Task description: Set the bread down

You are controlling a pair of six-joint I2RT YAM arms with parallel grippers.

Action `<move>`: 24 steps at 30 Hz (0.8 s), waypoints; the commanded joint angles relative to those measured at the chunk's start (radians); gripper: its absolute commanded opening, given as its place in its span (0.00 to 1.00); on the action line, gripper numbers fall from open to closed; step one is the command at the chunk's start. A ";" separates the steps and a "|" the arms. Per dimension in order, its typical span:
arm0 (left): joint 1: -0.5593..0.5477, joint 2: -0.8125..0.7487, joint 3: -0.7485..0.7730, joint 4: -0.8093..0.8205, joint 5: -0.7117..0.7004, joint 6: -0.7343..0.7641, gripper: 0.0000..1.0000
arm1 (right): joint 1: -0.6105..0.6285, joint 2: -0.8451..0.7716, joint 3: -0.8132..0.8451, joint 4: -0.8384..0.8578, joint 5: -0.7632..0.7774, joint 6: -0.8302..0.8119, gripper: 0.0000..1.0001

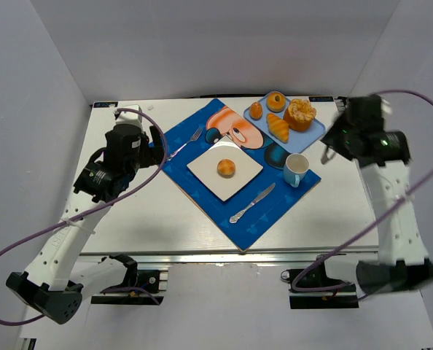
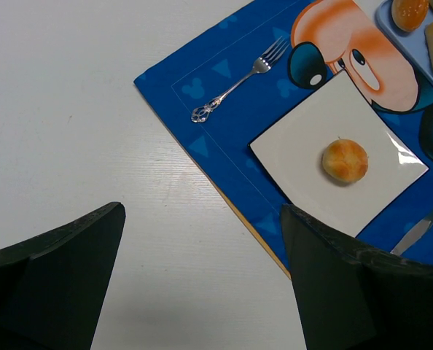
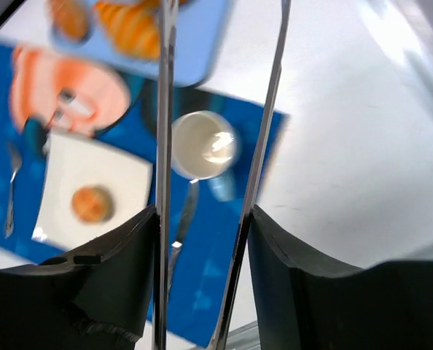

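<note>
sitting dome-up on the plate (image 1: pixel 202 173), round bread (image 1: pixel 227 168) without long axis; left hand (image 2: pixel 202 211), right hand (image 3: pixel 203 213) spread

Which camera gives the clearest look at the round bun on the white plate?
The left wrist view: the bun is large, sharp and unobstructed on the square plate. The top external view shows it whole but small; the right wrist view shows it blurred.

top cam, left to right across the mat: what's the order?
fork → bread → mug. Plate and knife skipped: both overlap the bread's span.
</note>
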 commanded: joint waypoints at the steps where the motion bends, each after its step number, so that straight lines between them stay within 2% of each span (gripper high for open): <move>1: -0.015 -0.023 -0.005 0.028 0.010 -0.006 0.98 | -0.146 -0.110 -0.115 -0.065 0.028 -0.035 0.55; 3: -0.023 -0.018 -0.003 0.034 0.007 -0.004 0.98 | -0.202 -0.144 -0.248 -0.048 0.020 -0.052 0.54; 6: -0.034 -0.017 -0.003 0.031 0.003 -0.001 0.98 | -0.358 -0.198 -0.427 0.022 -0.044 -0.075 0.54; 8: -0.037 -0.020 -0.005 0.028 0.000 0.002 0.98 | -0.392 -0.221 -0.504 0.084 -0.087 -0.079 0.54; 12: -0.038 -0.035 -0.015 0.022 -0.014 0.006 0.98 | -0.403 -0.221 -0.697 0.174 -0.104 -0.069 0.53; 20: -0.040 -0.032 -0.021 0.022 -0.016 0.006 0.98 | -0.403 -0.141 -0.902 0.328 -0.157 -0.076 0.53; 24: -0.040 -0.026 -0.023 0.025 -0.013 0.005 0.98 | -0.403 -0.086 -0.963 0.385 -0.161 -0.082 0.59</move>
